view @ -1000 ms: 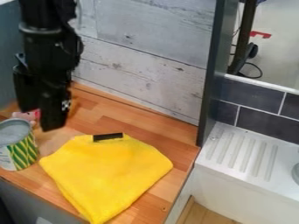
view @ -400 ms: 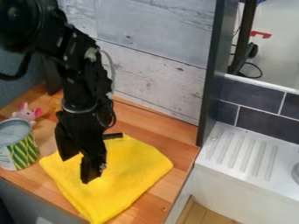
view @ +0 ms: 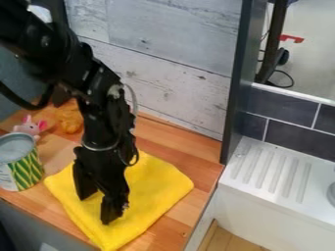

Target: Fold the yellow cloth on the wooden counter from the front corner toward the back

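My black gripper (view: 96,210) hangs over a folded yellow cloth (view: 154,184) on the wooden surface (view: 180,154), its two fingers parted wide, one left and farther back, the other right and nearer to my camera. I see nothing held between them, and from my remote post I cannot tell whether the tips touch the fabric. The cloth lies flat in the near middle of the surface, one corner pointing toward the near edge, with part of it hidden behind the gripper. The black arm (view: 101,100) slants in from the upper left. Just beside the cloth's left corner, a tin (view: 26,169) with green and yellow stripes stands upright at the left. A pink toy (view: 29,127) with rounded ears sits behind the tin, and an orange-yellow item (view: 69,120) lies to the toy's right, its form too blurred for me to name. Pale gray planks (view: 173,63) line the far side, bounded at right by a dark upright panel (view: 235,88). Beyond that panel, a white unit (view: 268,171) with a grooved top stands at right, below dark tiles (view: 298,135) with pale joints.
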Controlling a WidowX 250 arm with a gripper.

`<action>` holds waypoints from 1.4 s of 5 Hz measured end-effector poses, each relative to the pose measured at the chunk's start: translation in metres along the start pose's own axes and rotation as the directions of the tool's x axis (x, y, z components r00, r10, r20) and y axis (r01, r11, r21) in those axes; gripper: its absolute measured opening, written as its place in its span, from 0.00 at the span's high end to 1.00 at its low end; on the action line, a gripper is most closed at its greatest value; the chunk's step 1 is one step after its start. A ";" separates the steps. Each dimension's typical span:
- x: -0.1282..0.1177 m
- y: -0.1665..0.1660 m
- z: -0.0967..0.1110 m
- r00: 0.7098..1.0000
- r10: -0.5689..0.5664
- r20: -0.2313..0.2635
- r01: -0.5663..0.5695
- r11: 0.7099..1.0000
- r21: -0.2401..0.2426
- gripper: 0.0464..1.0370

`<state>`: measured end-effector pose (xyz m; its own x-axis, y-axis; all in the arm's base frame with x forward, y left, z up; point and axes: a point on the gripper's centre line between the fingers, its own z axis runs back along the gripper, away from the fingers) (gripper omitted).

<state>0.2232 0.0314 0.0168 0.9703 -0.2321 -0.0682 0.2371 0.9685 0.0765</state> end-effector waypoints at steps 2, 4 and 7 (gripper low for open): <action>0.019 0.001 -0.013 1.000 -0.016 0.002 0.016 1.000 -0.019 0.04; 0.066 0.004 -0.008 0.997 0.058 0.053 -0.057 0.998 -0.026 0.04; 0.084 0.008 -0.003 0.950 0.313 -0.013 -0.314 0.949 -0.045 0.04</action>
<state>0.3060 0.0197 0.0086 0.9950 0.0841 -0.0537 -0.0815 0.9954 0.0495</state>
